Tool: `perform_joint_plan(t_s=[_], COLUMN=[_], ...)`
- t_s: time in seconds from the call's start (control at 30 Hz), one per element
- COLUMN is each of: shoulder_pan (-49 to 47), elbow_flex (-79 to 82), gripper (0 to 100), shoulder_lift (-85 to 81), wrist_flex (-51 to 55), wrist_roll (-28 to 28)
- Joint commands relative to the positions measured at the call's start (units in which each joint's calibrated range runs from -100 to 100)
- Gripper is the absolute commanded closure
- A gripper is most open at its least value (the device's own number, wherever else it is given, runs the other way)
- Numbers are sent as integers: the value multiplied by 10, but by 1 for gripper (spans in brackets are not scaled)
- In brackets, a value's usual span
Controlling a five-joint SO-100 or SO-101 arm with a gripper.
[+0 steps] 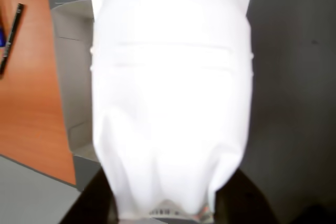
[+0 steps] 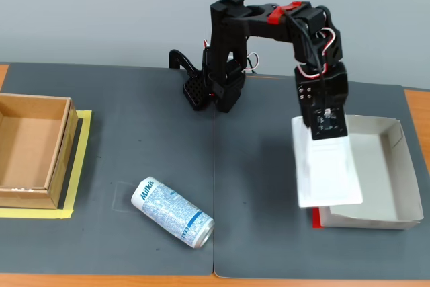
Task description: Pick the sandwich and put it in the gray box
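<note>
The sandwich point(image 2: 326, 169) is a flat white plastic pack held by its upper end in my gripper point(image 2: 326, 126). It hangs tilted over the left wall of the gray box point(image 2: 396, 186), partly above the dark mat. In the wrist view the sandwich point(image 1: 170, 103) fills the middle, with the gray box's wall point(image 1: 73, 77) showing at the left behind it. The gripper's own fingers are mostly hidden by the pack; dark parts show at the bottom of the wrist view.
A blue-and-white Milkis can point(image 2: 173, 212) lies on its side on the dark mat. A brown cardboard box point(image 2: 30, 149) stands at the left on yellow tape. A pen point(image 1: 10, 38) lies on the orange table beside the gray box.
</note>
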Motion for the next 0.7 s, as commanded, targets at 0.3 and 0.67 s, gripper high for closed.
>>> perform_joint_plan(t_s=[0.3, 0.67], shoulder_pan=[-90, -106], elbow_flex=[-16, -16], gripper=[92, 92], shoulder_lift=[35, 66], wrist_flex=[-133, -136], wrist_roll=[-61, -67])
